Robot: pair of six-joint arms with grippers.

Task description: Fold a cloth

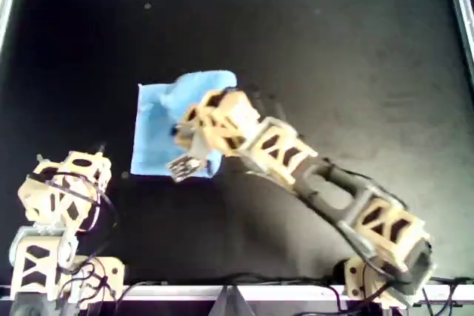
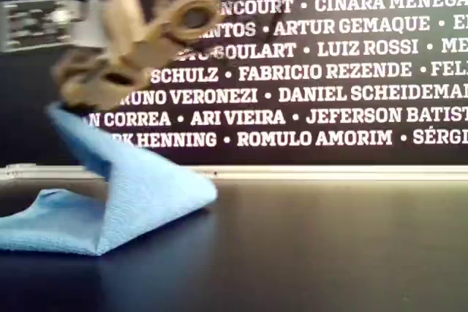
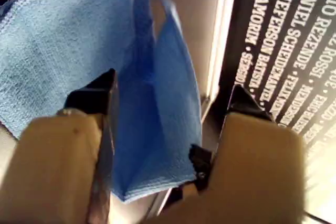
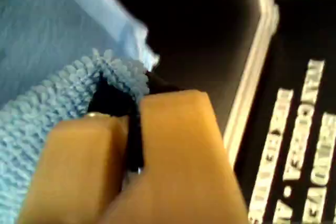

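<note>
The light-blue cloth (image 1: 155,127) lies left of the middle of the black table in the overhead view. One part of it is pulled up into a tent (image 2: 139,195). My right gripper (image 4: 131,111) is shut on the cloth's edge (image 4: 113,72). It holds that edge up at the exterior view's upper left (image 2: 73,100), and its arm reaches in from the overhead view's lower right (image 1: 189,164). My left gripper (image 3: 170,87) is open; the cloth (image 3: 63,40) shows beyond its fingers, gripped by neither. The left arm (image 1: 63,190) sits folded at the overhead view's lower left.
A white rail (image 2: 329,173) borders the table's far edge, with a black banner of white names (image 2: 329,71) behind it. Cables (image 1: 111,279) trail by the arm bases along the overhead view's bottom edge. Bare black table (image 1: 348,72) spreads across the overhead view's right and top.
</note>
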